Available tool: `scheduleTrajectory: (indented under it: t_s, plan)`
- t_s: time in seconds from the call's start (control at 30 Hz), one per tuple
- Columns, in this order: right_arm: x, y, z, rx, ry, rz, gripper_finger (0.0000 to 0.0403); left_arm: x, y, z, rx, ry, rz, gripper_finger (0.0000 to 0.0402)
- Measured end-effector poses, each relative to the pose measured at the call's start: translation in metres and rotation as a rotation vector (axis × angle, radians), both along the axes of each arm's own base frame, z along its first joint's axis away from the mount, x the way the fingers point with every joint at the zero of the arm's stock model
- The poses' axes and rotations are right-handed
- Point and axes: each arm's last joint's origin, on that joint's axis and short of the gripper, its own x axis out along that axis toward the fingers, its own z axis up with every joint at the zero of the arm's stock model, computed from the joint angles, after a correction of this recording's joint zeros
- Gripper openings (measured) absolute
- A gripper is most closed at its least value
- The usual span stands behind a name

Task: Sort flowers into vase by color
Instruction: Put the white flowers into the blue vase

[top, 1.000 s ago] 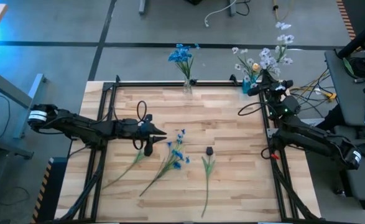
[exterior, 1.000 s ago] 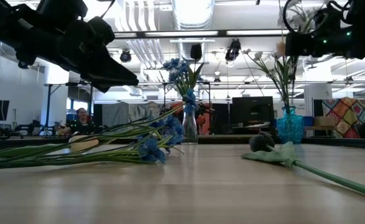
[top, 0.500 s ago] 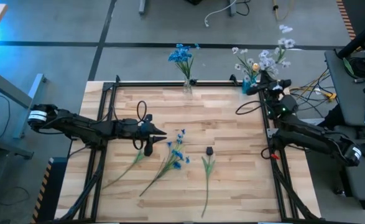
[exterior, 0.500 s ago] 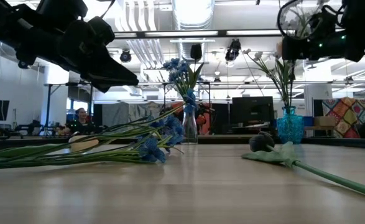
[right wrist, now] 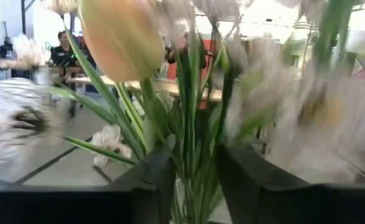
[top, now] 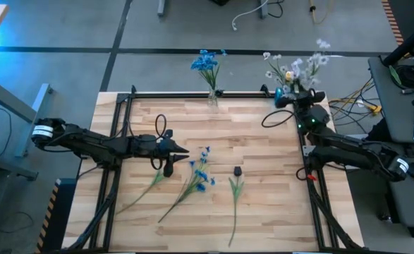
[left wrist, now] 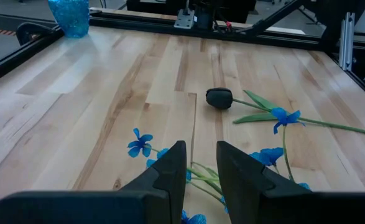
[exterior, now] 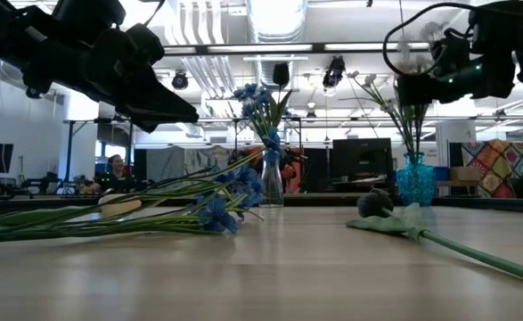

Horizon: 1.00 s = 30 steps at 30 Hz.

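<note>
My right gripper [top: 288, 99] is at the table's far right corner, over the blue vase [exterior: 412, 178], opening around a sprig with white heads [top: 314, 60]. Other white and pale heads fill that vase. A clear vase [top: 211, 99] at the far edge holds blue flowers [top: 207, 62]. A blue sprig [top: 198, 176], a dark-headed flower [top: 238, 171] and a pale-headed green sprig [top: 144, 189] lie flat on the wood. My left gripper [top: 184, 150] hangs slightly open above the table, just left of the blue sprig [left wrist: 269, 155]. My right gripper has green stems [right wrist: 189, 149] between its two fingers [right wrist: 154, 177], coming roughly level from the table's right and lying across them. The sprig stands upright, with its heads above the fingers. Which stems are between the fingers and which stand behind in the vase, I cannot tell.
A black frame rail [top: 171, 94] runs along the far edge and down both sides of the table. Cables [top: 348, 106] lie beyond the right rail. Bare wood [top: 263, 141] lies between the vases and the loose flowers.
My right gripper has moved toward the table's left and slightly down, coming in over the blue vase. The white-headed sprig has travelled with it, its heads swinging left toward the vase's bunch. The flowers lying on the table have stayed where they were.
</note>
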Motion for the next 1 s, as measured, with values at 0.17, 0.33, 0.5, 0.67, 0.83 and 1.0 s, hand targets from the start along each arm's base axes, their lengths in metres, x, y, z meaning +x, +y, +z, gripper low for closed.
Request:
scheduleTrajectory:
  t_s: [0.17,0.33,0.5,0.67,0.83,1.0]
  plan:
    - [0.002,-0.004,-0.003,0.110,0.017,-0.045,0.0148,0.000,0.000,0.000,-0.005,0.000,0.002,0.0075]
    - [0.009,-0.010,0.010,0.266,0.070,-0.051,0.0172,0.000,0.000,0.000,-0.007,0.000,0.002,0.0075]
    - [0.011,-0.012,0.031,0.398,0.112,-0.069,0.0189,0.000,0.000,0.000,-0.025,-0.001,0.008,0.0075]
    - [0.009,-0.010,0.050,0.496,0.143,-0.082,0.0206,0.000,0.000,0.000,-0.026,-0.001,0.009,0.0075]
    - [0.007,-0.005,0.071,0.571,0.149,-0.037,0.0219,0.000,0.000,0.000,-0.032,0.001,0.011,0.0075]
    - [0.005,-0.002,0.089,0.601,0.155,0.003,0.0229,0.001,0.000,-0.001,-0.035,0.040,0.013,0.0082]
